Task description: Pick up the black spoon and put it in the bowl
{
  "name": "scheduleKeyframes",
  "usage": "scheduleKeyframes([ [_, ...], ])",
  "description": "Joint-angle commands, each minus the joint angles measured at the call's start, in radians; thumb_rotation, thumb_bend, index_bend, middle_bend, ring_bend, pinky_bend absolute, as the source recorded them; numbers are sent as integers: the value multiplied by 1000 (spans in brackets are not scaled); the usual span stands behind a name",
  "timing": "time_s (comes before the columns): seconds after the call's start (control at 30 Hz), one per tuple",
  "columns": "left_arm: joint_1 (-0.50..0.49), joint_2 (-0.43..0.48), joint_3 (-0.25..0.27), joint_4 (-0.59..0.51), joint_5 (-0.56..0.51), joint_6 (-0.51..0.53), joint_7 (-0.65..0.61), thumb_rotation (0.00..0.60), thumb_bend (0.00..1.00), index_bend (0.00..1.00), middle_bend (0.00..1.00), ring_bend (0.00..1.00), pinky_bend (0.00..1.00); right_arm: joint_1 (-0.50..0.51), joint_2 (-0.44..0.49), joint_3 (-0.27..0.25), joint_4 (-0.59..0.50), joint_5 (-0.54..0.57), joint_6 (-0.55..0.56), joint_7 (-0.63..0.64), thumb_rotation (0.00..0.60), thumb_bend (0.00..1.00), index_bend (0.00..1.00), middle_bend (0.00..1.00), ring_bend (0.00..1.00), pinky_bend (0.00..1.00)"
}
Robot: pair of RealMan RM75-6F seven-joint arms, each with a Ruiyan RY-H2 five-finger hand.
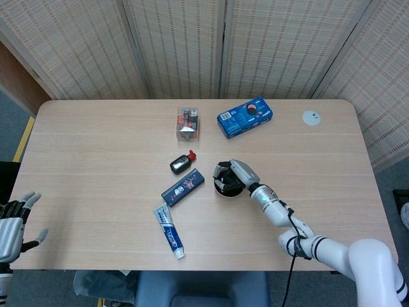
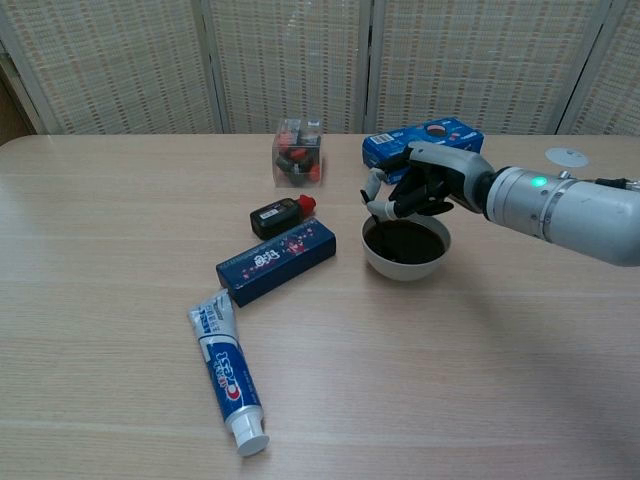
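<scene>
Bowl (image 2: pixel 405 262) on pale wooden table (image 2: pixel 110 240)

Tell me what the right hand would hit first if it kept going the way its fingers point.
Probably the bowl: the right hand hovers over its far rim, fingers angled down into it. Depth is hard to judge, so it may already touch.

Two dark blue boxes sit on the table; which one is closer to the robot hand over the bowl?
The long navy box lying just left of the white bowl, not the blue box at the back, though it's close.
</scene>
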Motion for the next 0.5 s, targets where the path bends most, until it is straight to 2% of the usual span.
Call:
scheduleKeyframes([
  [0.03,0,0,0,-1,1,0,2,600,242,128,128,182,140,-12,15,-14,-10,-5,6,-11,600,536,684,1000,1000,1000],
  [0.27,-3,0,0,-5,0,-4,8,600,242,128,128,182,140,-24,32,-21,12,12,-5,-25,600,539,691,1000,1000,1000],
  [0.5,-4,-1,0,-9,-3,-9,12,600,242,128,128,182,140,-5,6,0,82,36,-25,-30,600,548,694,1000,1000,1000],
])
